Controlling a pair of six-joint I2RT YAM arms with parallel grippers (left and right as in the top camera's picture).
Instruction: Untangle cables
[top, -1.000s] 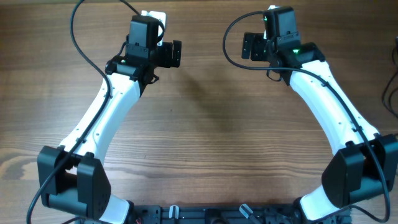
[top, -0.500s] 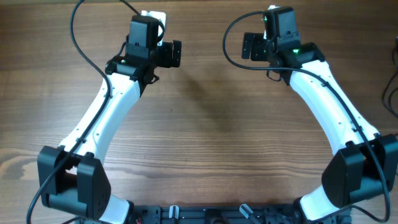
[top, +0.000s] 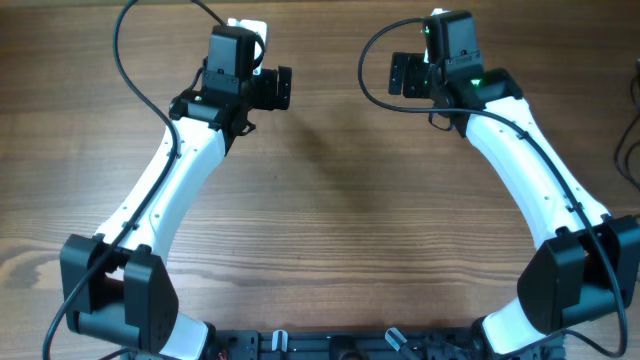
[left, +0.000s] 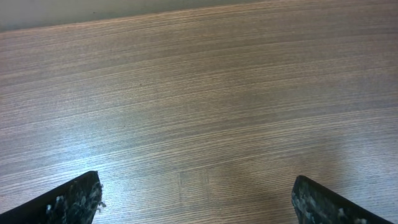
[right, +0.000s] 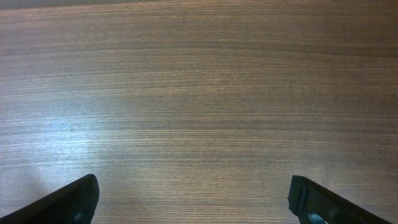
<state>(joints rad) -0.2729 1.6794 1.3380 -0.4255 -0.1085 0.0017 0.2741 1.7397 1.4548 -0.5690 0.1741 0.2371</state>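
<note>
Nothing has shifted since a second ago; left gripper (left: 196, 198) and right gripper (right: 193, 196) hang spread wide, empty, over the wooden table (top: 330, 200); likely just waiting, since no cables show in either wrist view.

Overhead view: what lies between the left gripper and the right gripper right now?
Nothing but bare brown wooden table between the black two-finger left gripper and the black two-finger right gripper, both open; the overhead view shows it.
</note>
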